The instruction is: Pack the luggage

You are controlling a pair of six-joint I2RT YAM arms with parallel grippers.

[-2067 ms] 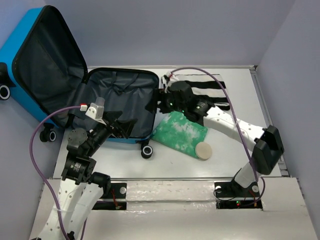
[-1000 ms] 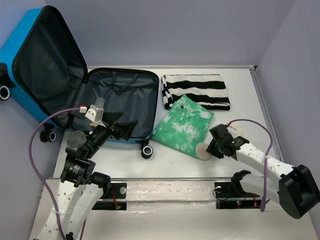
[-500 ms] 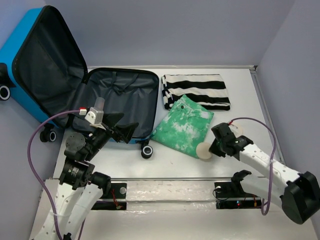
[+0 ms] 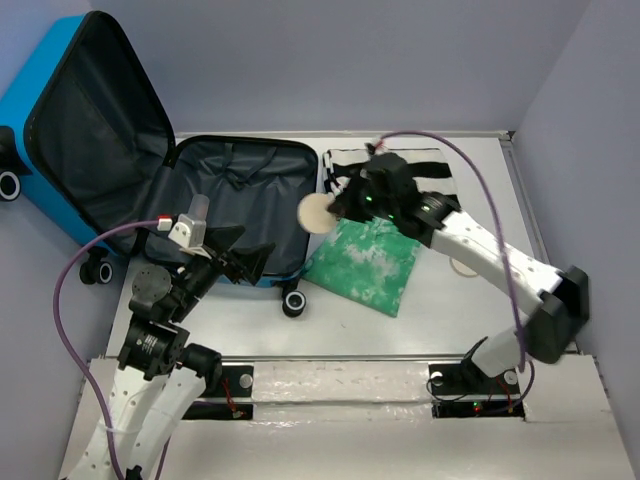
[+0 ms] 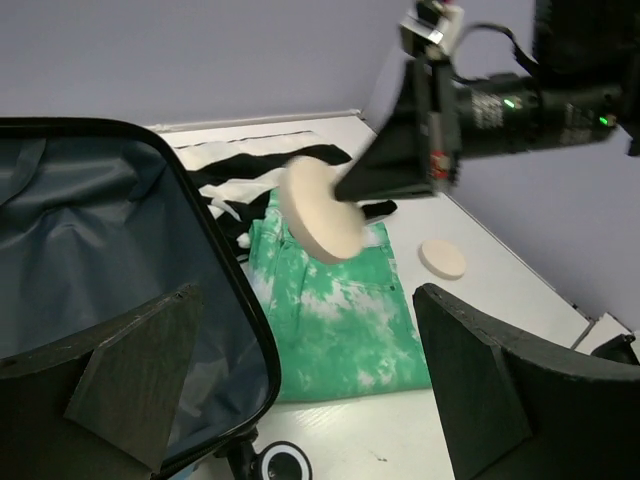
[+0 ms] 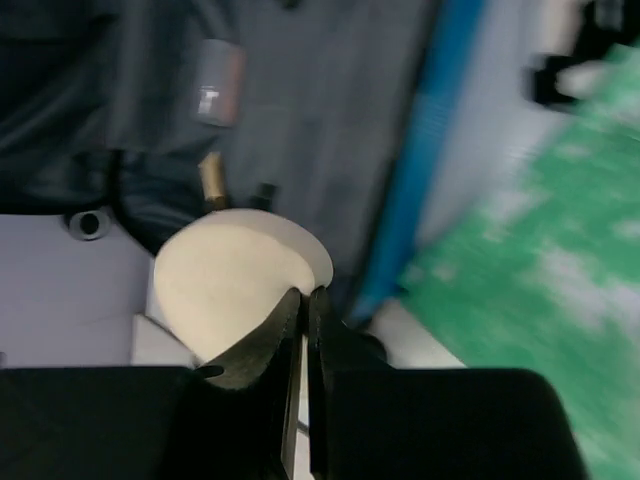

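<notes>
Pinching the cream disc (image 4: 316, 212) by its edge, the right fingers (image 6: 258, 346) hold it in the air over the right rim of the luggage (image 4: 240, 195), which lies open at the left of the table (image 4: 350, 330) with its lid raised. The disc looks light, stiff and smooth, so it may pivot in that grip. The rigid shell seems best steadied at its near rim, where the left fingers (image 5: 140, 370) hang spread and empty.

No legible text. Clear container in luggage (image 6: 340, 100): marking blurred.
</notes>
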